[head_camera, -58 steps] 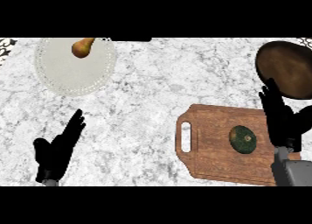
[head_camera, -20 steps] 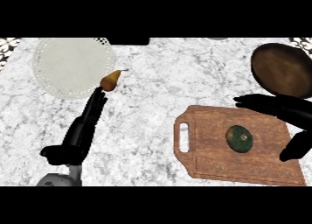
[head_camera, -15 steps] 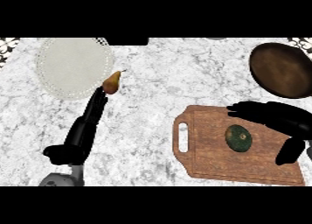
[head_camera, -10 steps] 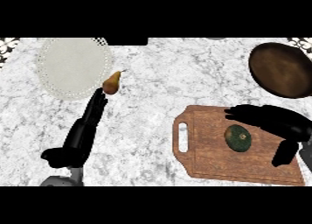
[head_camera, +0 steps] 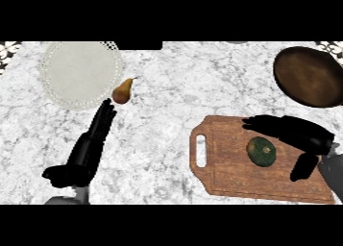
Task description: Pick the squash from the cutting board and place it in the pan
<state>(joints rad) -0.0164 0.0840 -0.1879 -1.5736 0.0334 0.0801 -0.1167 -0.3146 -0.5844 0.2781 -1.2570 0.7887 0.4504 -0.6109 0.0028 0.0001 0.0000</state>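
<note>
- Nearest: left hand point(head_camera: 89, 146) at near left on the marble counter point(head_camera: 166, 96). Fingers straight and flat, holding nothing, tips pointing far and almost at a pear point(head_camera: 122, 91). Cannot tell if they touch it.
- Right hand point(head_camera: 291, 136) comes in at near right, over the right part of the cutting board point(head_camera: 234, 178). Fingers spread and part-curled, thumb hanging on the near-right side. Unclenched, grasping nothing.
- Squash point(head_camera: 261, 151): dark green, sits on the board, right of the board's centre, well right of the handle slot.
- Key relation: squash lies just near-left of the right hand's palm, in the gap between the fingers (far side) and the thumb (near-right). Looks not yet enclosed; contact can't be confirmed from above.
- Squash long axis runs near-far, slightly tilted. Fingers lie roughly across it, so closing would pinch the short width. My read: good pre-grasp pose.
- Right hand is clearly the nearer one; left is well apart, across the counter.
- Pan point(head_camera: 312, 76): far right, beyond the board's far edge, nothing in it. Transfer would go far and a bit right from the squash.
- Plate point(head_camera: 80, 74): far left, the pear just beside its right rim.
- Counts: one squash, one pear, one board, one pan, one plate, two hands.
</note>
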